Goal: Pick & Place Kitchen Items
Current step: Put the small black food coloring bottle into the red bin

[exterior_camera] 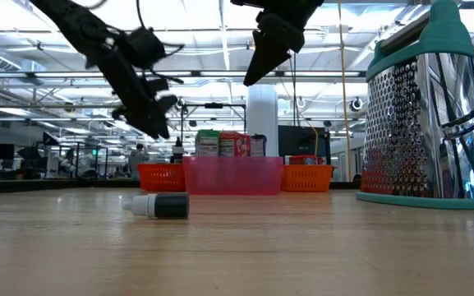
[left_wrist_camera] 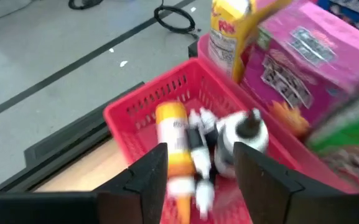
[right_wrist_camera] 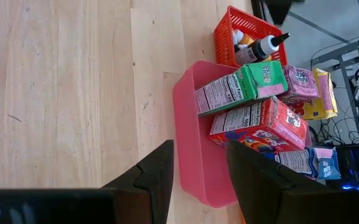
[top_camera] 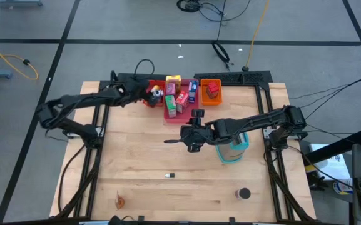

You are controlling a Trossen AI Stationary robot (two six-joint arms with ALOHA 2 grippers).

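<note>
Up close, the green cardboard food box (right_wrist_camera: 241,87) in the pink plastic tray (right_wrist_camera: 195,143) showed a white "Nutrition Facts" panel; the red box (right_wrist_camera: 260,127) beside it carried the same sort of panel, its brand unreadable. A yellow carton (left_wrist_camera: 229,28) and a magenta box (left_wrist_camera: 303,62) stood alongside. The left gripper (left_wrist_camera: 195,171) hung over the red slotted basket (left_wrist_camera: 148,106), its fingers parted and holding nothing, above small bottles (left_wrist_camera: 195,146) lying inside. The right gripper (right_wrist_camera: 198,165) hovered near the pink tray, fingers apart and empty. One small dark bottle (exterior_camera: 158,205) lay alone on the wooden table (top_camera: 136,156).
</note>
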